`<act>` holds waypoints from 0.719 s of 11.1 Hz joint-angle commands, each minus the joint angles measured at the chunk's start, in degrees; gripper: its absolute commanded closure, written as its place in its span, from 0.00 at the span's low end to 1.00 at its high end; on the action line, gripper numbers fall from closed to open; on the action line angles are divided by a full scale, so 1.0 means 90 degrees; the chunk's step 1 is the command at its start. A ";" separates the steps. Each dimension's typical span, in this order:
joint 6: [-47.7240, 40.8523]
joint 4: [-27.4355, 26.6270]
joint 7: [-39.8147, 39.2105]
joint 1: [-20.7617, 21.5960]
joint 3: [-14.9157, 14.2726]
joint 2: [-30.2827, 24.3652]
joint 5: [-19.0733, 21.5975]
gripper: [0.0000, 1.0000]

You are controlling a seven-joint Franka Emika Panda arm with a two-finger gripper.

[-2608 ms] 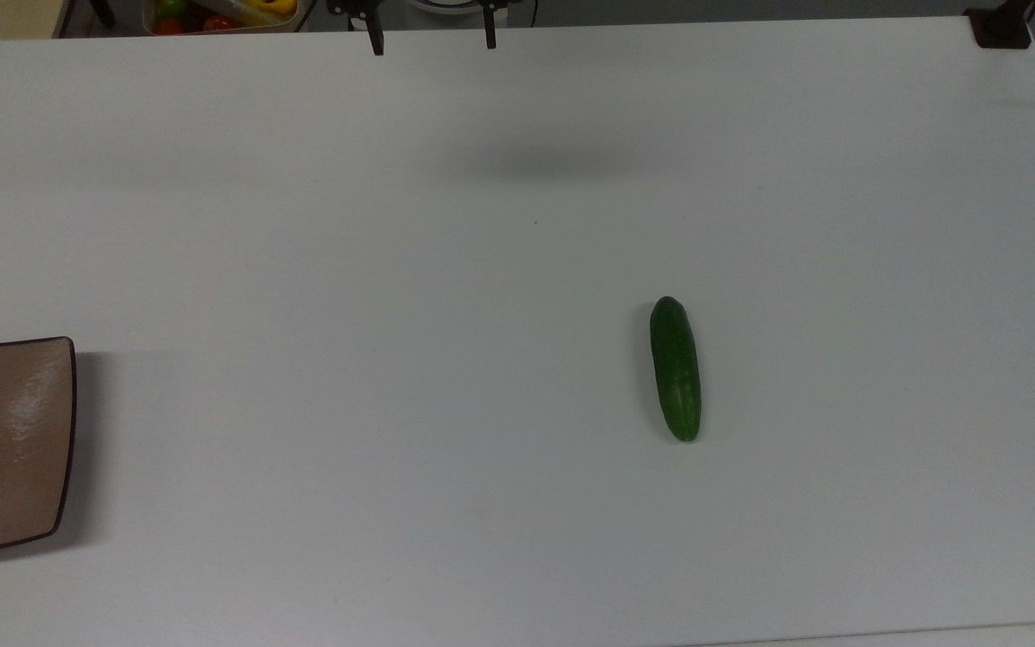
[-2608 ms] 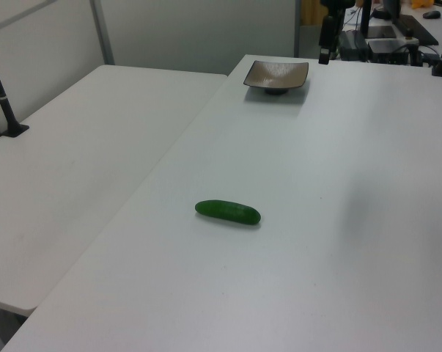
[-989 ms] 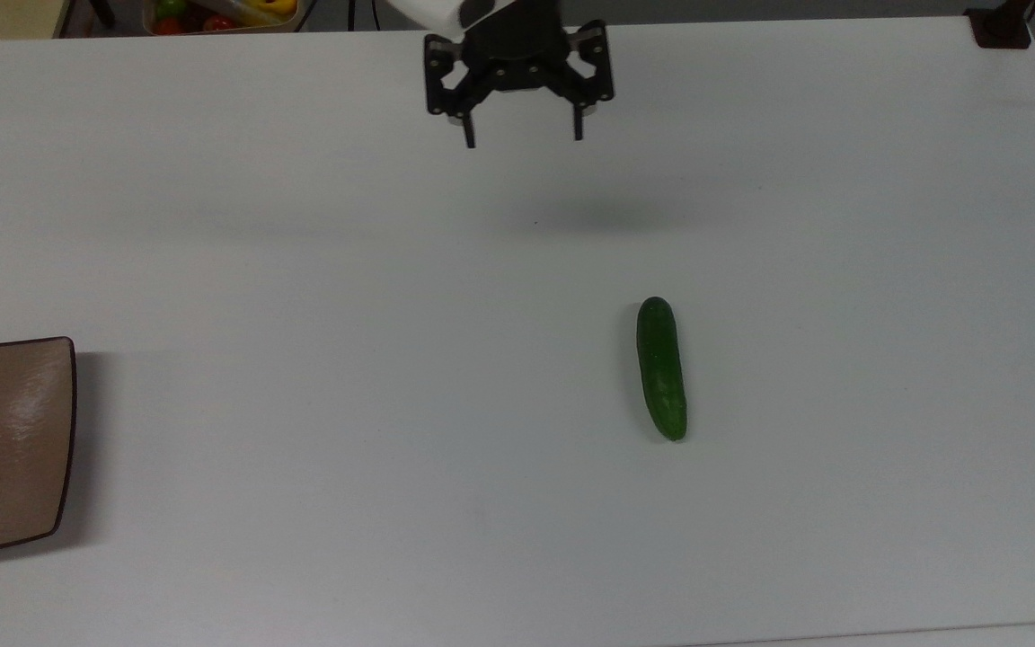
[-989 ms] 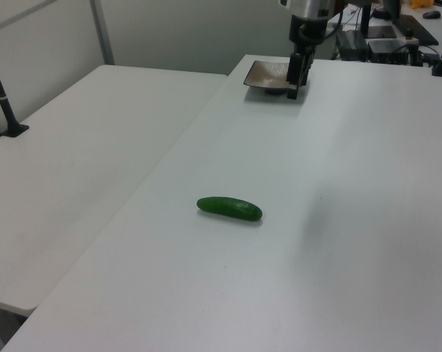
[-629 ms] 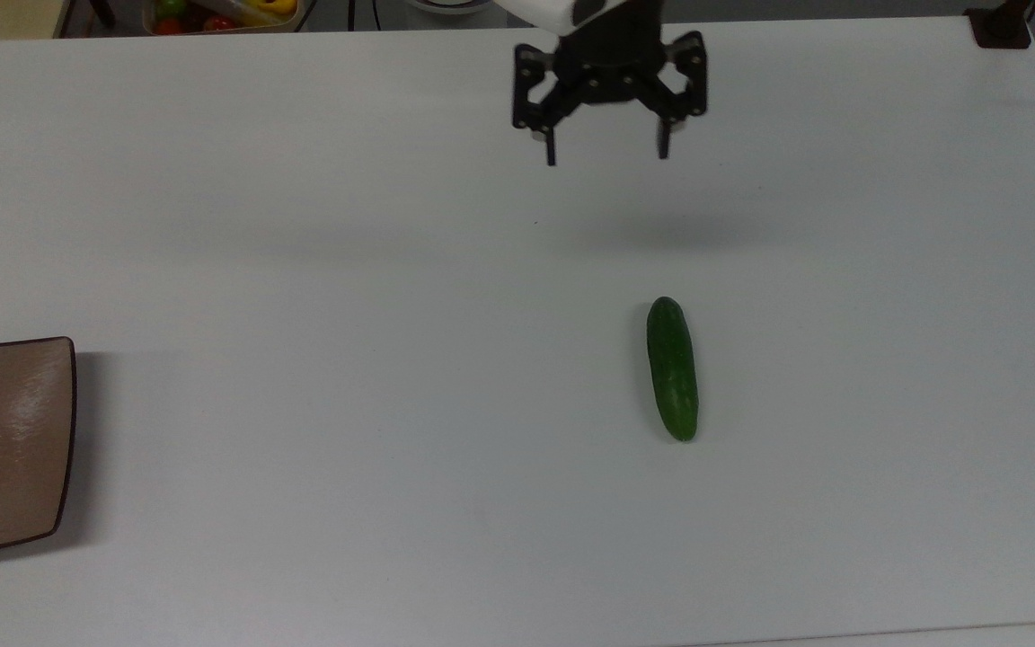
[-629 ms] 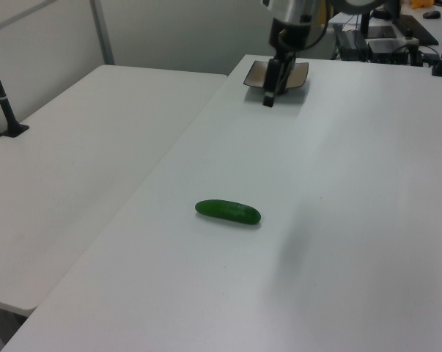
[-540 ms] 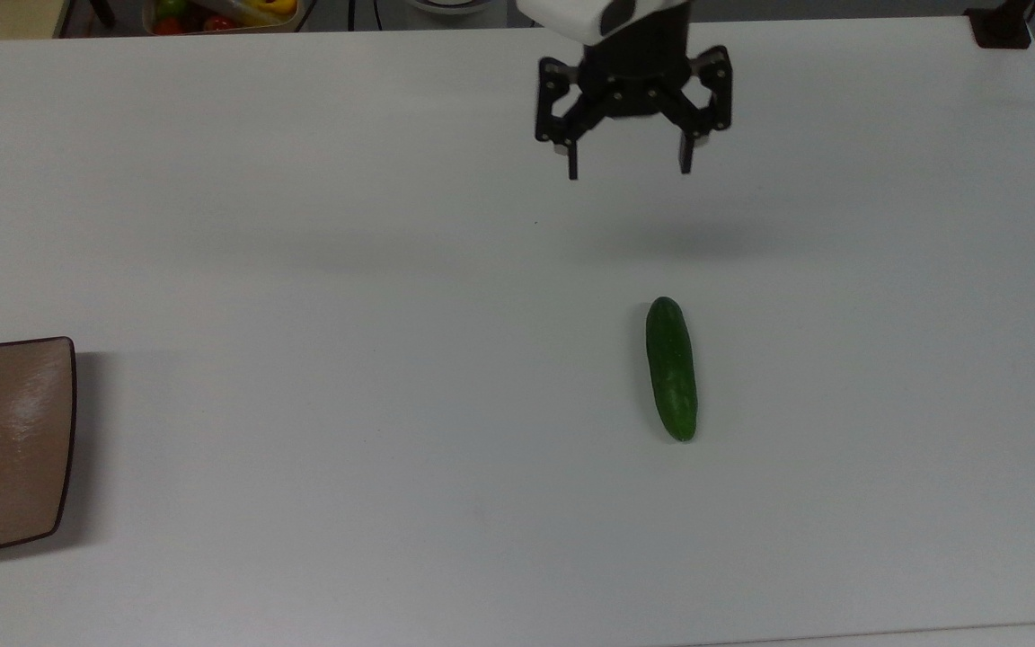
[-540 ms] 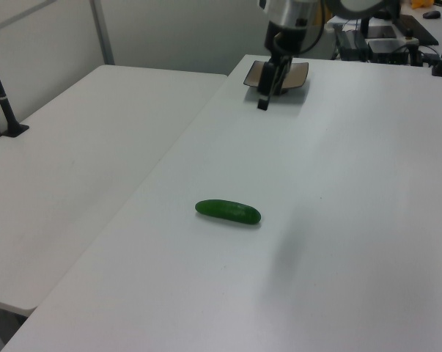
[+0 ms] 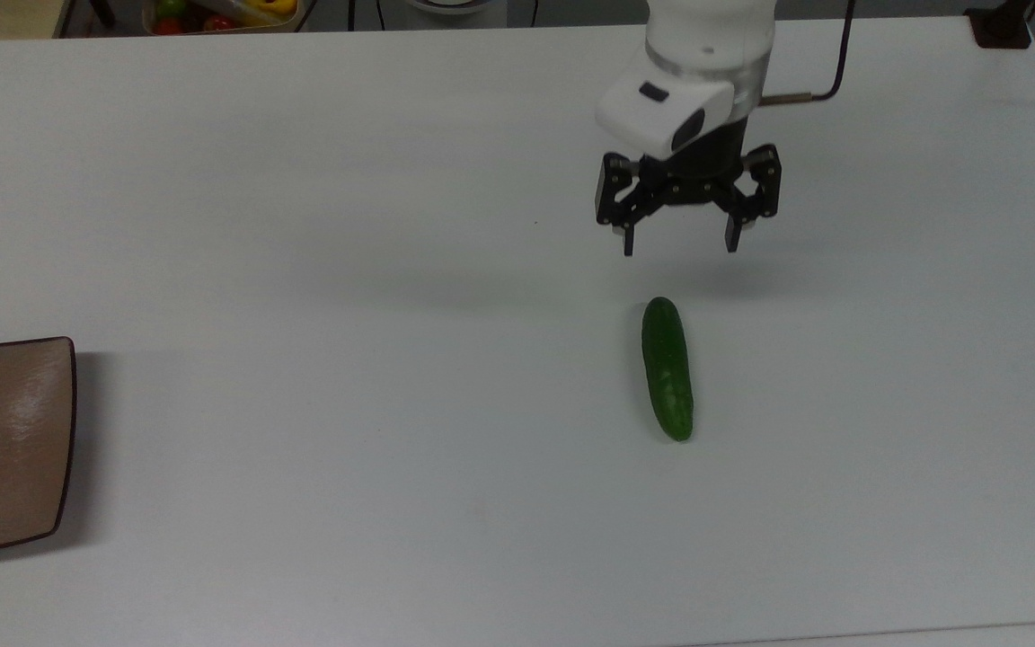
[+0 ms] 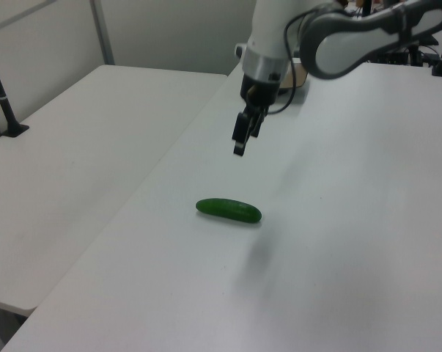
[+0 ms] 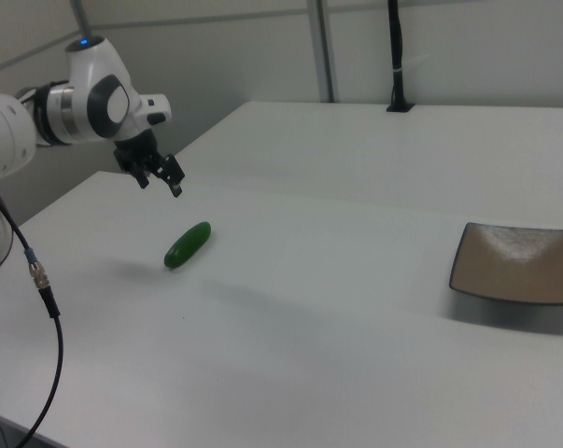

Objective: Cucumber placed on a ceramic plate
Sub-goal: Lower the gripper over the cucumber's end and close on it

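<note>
I have the gripper point(image 9: 680, 245) hanging above the white table point(image 9: 302, 180) with its two black fingers spread wide and nothing between them, just short of the near end of the cucumber point(image 9: 667, 367) in the top view. The cucumber lies flat on the bare tabletop, well apart from the ceramic plate point(image 9: 4, 442), which sits at the top view's left edge. I can read no brand, label or writing on anything.

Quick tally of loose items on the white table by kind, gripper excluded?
cucumber: 1
ceramic plate: 1
Total: 2
</note>
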 commanded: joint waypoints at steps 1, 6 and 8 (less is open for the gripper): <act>0.0337 0.0209 0.0209 0.0065 0.0010 0.0563 -0.0355 0.00; 0.0991 0.0209 0.0686 0.0231 0.0000 0.1276 -0.0941 0.00; 0.1148 0.0199 0.0697 0.0231 0.0010 0.1442 -0.1020 0.00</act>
